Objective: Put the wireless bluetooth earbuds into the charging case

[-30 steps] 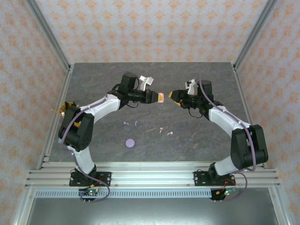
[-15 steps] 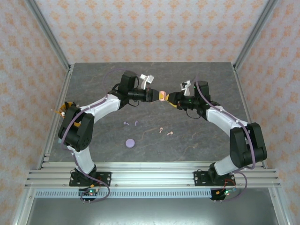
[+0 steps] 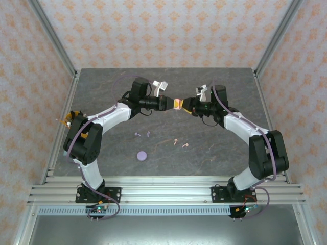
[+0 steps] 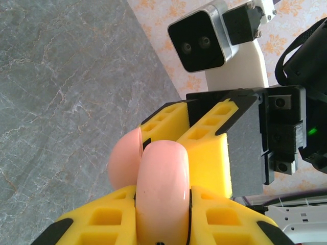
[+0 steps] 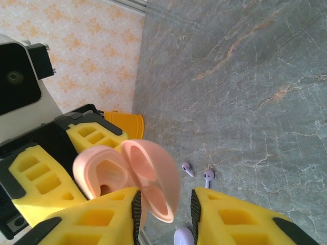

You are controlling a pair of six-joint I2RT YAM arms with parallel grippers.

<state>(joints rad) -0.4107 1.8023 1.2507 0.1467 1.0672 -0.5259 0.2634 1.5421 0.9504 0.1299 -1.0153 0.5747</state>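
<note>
An open pale pink charging case [image 3: 177,105] hangs above the table's middle, and my left gripper [image 3: 171,104] is shut on its body [image 4: 162,173]. My right gripper [image 3: 184,105] meets it from the right. In the right wrist view the hinged lid [image 5: 153,176] stands between the open right gripper's [image 5: 164,212] fingers, against one pad, with a gap to the other. Two lilac earbuds [image 3: 137,134] [image 3: 148,135] and two pink earbuds [image 3: 176,142] [image 3: 185,145] lie on the table below. The lilac pair also appears at earbud [image 5: 187,169] and earbud [image 5: 208,176].
A shut lilac case [image 3: 141,155] lies on the table in front of the earbuds, its edge also visible as the lilac case [image 5: 184,237]. An orange part [image 3: 69,119] sits by the left arm's shoulder. The grey stone-patterned table [image 3: 225,153] is ringed by a metal frame.
My right gripper has moved left to the pink case, and its fingers now straddle the lid and have narrowed. The left gripper has kept holding the case still.
</note>
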